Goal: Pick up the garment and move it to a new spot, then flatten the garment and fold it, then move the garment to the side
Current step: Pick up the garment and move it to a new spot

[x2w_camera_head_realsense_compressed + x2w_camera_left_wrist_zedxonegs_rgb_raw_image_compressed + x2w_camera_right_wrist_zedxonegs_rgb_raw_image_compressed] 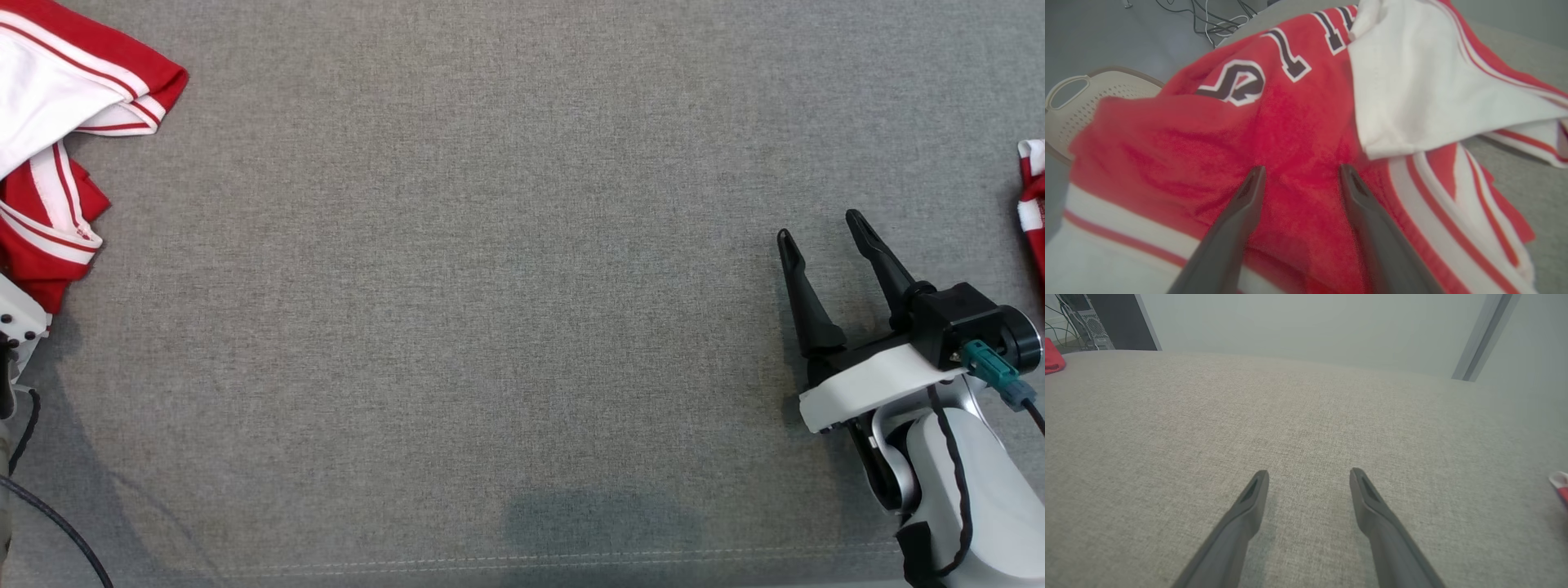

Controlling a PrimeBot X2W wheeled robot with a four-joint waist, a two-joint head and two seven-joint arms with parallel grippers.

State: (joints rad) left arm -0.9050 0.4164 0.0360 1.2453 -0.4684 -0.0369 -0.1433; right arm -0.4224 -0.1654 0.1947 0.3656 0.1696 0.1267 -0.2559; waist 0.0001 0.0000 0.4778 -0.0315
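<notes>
Left gripper (pixel 1302 169): fingers spread wide, tips down at the red body of the jersey (pixel 1290 122); contact not clear, nothing pinched between them. Jersey red and white, striped trim, dark white-edged numerals. It lies crumpled at the far left of the grey fabric tabletop (pixel 490 286). Beige perforated basket (pixel 1081 102) shows behind its edge. Right gripper (pixel 819 227): jaws wide, empty, over bare grey cloth at the right. Bit of red-and-white cloth (pixel 1033 204) at the right edge, apart from that gripper.
</notes>
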